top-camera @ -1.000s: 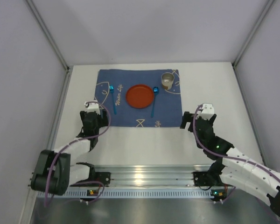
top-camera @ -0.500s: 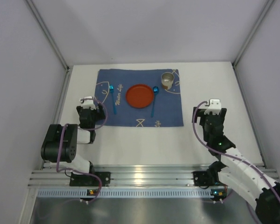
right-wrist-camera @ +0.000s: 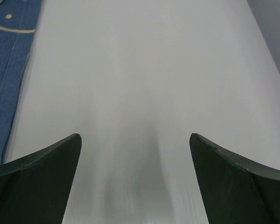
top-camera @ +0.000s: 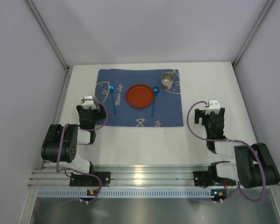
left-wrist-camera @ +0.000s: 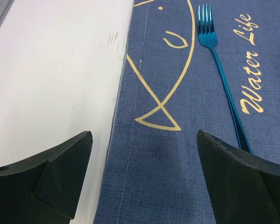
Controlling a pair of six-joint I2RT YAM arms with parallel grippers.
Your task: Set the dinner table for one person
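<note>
Filling the top view from wall to wall, the bench point(top-camera: 130, 140) is white and matte. It carries one dark blue mat point(top-camera: 140, 119), which lies from its middle toward 12 o'clock. Everything else sits on that mat, which I take to mark out the single diner's place.

One red plate point(top-camera: 140, 95) sits at the mat's centre. One blue fork point(left-wrist-camera: 219, 60) lies at the plate's 9 o'clock, just beside it and not touching, with its tines toward 12. One blue spoon point(top-camera: 153, 105) lies at the plate's 3 o'clock, parallel to the fork. One metal cup point(top-camera: 167, 80) stands upright at the plate's 1 o'clock, near the spoon's bowl. I read this as the usual layout: eating tools flank the plate and the drink sits above the right-hand tool. No knife is in view. For one person the setting looks finished, or very nearly so.

There are two claws, and neither holds anything. The left claw point(left-wrist-camera: 143, 140) is spread wide and hangs low over the mat's 9 o'clock edge, with the fork at its 1 o'clock. The right claw point(right-wrist-camera: 135, 137) is equally wide. It hangs over bare bench at the mat's 4 o'clock, apart from it, with a strip of blue showing at its 10 o'clock. Both arms are folded toward 6 o'clock. I judge this keeps them clear of the laid things.
</note>
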